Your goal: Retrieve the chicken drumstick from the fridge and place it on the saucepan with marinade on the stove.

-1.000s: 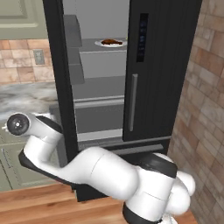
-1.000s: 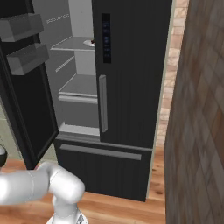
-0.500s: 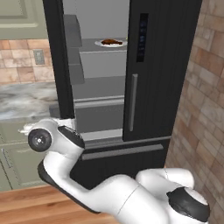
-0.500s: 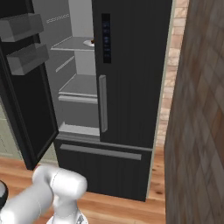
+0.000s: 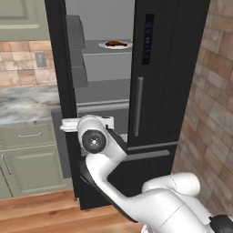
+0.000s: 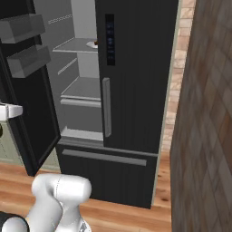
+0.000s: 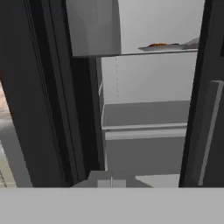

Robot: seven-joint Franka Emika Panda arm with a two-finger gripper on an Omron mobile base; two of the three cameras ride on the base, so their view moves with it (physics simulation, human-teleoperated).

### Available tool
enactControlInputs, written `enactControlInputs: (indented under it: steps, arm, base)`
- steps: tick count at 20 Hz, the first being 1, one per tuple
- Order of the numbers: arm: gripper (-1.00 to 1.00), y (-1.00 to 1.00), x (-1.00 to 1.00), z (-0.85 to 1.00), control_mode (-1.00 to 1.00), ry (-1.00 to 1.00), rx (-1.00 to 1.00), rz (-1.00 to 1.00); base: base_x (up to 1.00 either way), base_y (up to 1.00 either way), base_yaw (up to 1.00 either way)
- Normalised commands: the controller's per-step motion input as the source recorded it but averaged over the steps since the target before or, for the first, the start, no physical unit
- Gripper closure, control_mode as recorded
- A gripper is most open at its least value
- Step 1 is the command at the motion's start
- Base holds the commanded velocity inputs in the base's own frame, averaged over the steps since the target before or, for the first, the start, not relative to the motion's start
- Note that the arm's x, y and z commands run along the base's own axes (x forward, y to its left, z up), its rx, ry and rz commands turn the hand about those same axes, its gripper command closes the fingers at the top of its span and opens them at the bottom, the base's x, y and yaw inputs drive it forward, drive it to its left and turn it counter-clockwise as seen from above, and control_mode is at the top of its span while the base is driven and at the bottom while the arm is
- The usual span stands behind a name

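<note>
I'm looking at the fridge (image 5: 168, 73) with its left door (image 5: 59, 91) swung open and the right one closed. Left of it: marble counter (image 5: 25, 102), green cabinets (image 5: 27, 159), tile backsplash. My arm's wrist (image 5: 93, 139) sits low in front of the open compartment, near the lower shelf's front edge; the gripper (image 7: 111, 180) is barely visible at the bottom of the hand view, jaws closed tight with nothing between them. Door bins (image 6: 25, 43) hang on the open door in the right base view. The drumstick (image 5: 117, 43) lies on a white plate (image 5: 109, 46) on the upper shelf, toward its right end, next to the closed door's edge; in the hand view it shows as a thin reddish sliver (image 7: 158, 44) at the shelf's front edge. Brick wall (image 6: 204, 127) on the far right.
</note>
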Motion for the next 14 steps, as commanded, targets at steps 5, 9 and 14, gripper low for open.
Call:
enactControlInputs:
  steps: [5, 9, 14]
  arm:
    - [1.0, -0.78, 0.03, 0.19, -1.0, -0.06, 0.01, 0.0]
    - [1.0, -0.65, 0.14, 0.0, -1.0, -0.1, 0.0, 0.03]
    - [1.0, -0.64, 0.34, 0.07, -1.0, -0.01, 0.04, 0.04]
  base:
    - [0.0, 0.0, 0.0]
    - [0.0, 0.0, 0.0]
    - [0.0, 0.0, 0.0]
